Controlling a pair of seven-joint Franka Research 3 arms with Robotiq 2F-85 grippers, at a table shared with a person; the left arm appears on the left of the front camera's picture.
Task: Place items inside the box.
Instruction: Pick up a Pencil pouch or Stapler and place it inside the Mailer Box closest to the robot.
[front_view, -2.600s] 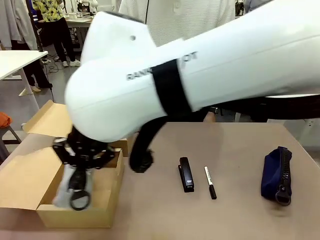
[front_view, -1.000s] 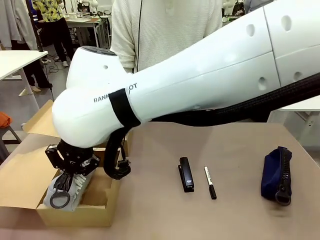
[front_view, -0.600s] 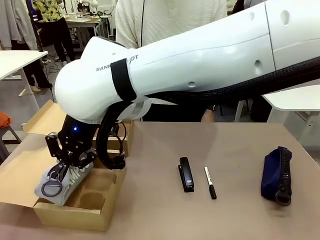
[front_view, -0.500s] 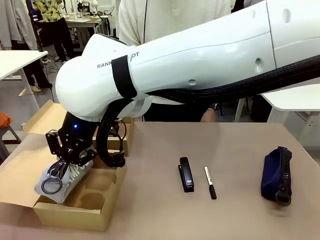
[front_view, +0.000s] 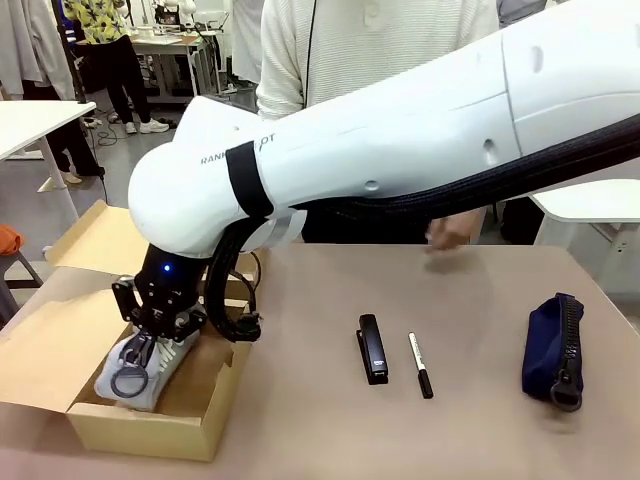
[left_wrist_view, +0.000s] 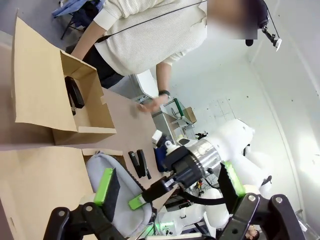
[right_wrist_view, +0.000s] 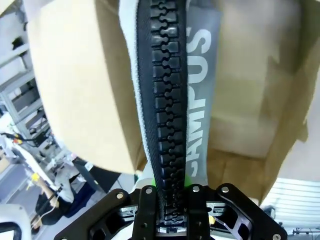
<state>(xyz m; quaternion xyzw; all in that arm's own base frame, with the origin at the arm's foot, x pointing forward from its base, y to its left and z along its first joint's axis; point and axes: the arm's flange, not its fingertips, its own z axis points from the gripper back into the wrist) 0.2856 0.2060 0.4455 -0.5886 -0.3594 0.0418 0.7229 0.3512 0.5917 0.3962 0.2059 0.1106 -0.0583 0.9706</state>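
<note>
Brown table (front_view: 480, 430) across lower frame; open cardboard box (front_view: 150, 437) at lower left; right hand (front_view: 160, 328) clenched on grey CAMPUS pencil case (front_view: 150, 368) inside that box; left hand (left_wrist_view: 167, 180) released, empty; black stapler (front_view: 372, 348) and white pen (front_view: 420, 365) side by side, lower centre

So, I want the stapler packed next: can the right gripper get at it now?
Probably not yet: the right gripper is shut on the grey pencil case at the box. The stapler lies uncovered on the table, so once it lets go, the way looks free.
</note>
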